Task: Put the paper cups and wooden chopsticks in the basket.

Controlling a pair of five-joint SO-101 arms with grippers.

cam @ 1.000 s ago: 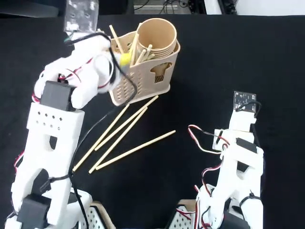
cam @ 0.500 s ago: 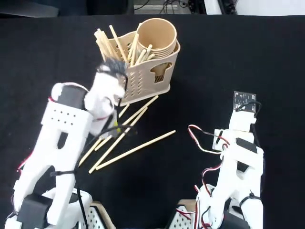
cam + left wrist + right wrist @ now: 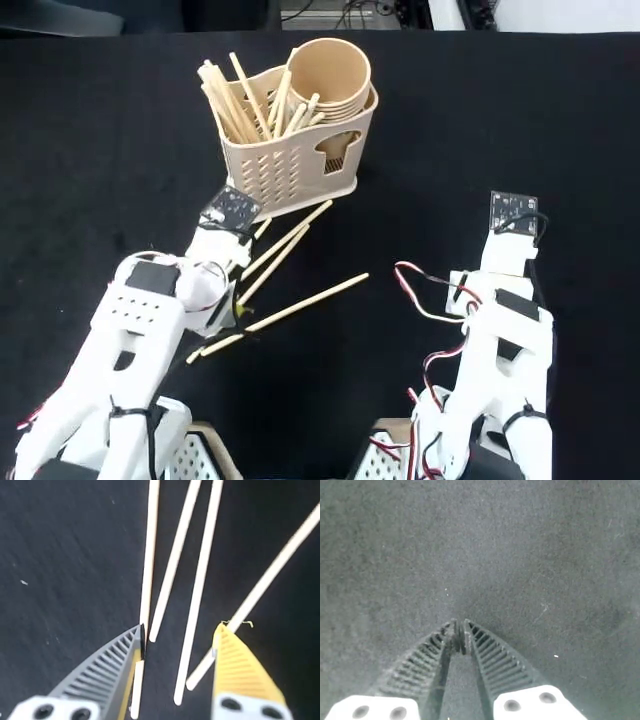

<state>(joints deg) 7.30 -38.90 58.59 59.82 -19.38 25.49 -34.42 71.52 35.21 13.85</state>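
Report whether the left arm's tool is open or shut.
Open. The left tool's grey and yellow fingers stand well apart, with the ends of loose chopsticks lying between them.

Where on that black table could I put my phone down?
Bare table lies right of the basket, beyond the right arm, and left of the basket. A narrower gap runs between the loose chopsticks and the right arm. Crowded: in front of the basket, where the left gripper sits over the chopsticks.
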